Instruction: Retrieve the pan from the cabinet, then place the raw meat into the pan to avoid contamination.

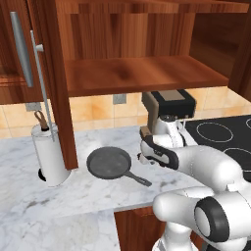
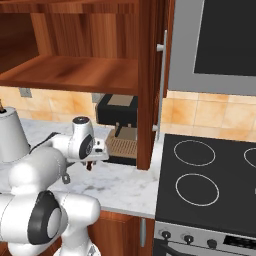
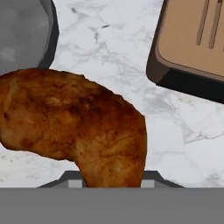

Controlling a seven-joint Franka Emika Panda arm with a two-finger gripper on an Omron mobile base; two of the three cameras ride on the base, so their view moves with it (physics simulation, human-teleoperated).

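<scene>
Currently the pan [image 1: 109, 163] sits on the marble counter [image 1: 59, 201] below the open cabinet [image 1: 142, 73], handle pointing toward the counter's front edge, so the retrieval step looks done and the transfer of the raw meat [image 3: 74, 131] is the step in hand. In the hand view the meat fills the lower centre, its narrow end running down between the jaws, which appear partly closed on it; I judge it gripped, though the contact itself is hidden. Whether it is lifted or still resting on the counter cannot be told. The pan's dark rim shows at the upper left of that view, just beside the meat; the base of the coffee machine [image 1: 169, 105] lies at upper right. In the right base view the gripper [image 2: 90, 162] hangs low over the counter, in front of the machine. Next move, as I judge: carry the meat sideways over the pan's rim, lower, release inside.
</scene>
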